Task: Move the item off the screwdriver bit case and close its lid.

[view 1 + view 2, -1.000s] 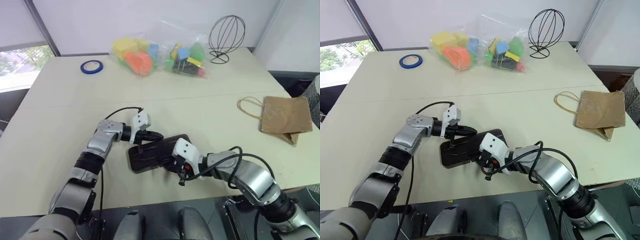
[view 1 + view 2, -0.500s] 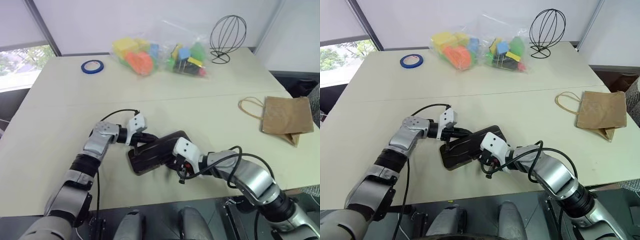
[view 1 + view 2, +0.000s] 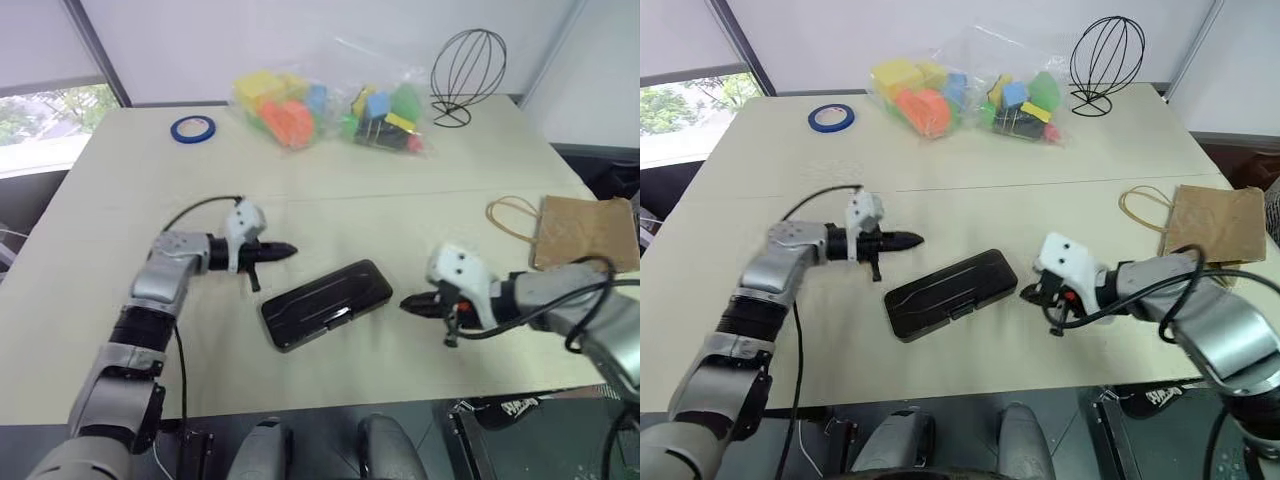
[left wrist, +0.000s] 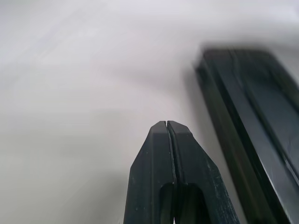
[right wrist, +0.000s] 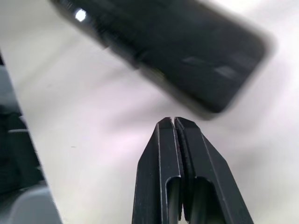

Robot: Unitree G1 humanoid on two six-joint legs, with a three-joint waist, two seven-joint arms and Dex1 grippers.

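The screwdriver bit case (image 3: pixel 326 303) lies with its lid (image 3: pixel 940 294) down on the surface (image 3: pixel 120 200). Both the left tool (image 3: pixel 285 251) and right tool (image 3: pixel 408 303) are pinched empty. The rigid, slick case looks best gripped at its edges

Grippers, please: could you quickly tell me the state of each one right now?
Left gripper: shut, holding nothing, beside the screwdriver bit case.
Right gripper: shut, holding nothing, on the case's other side.
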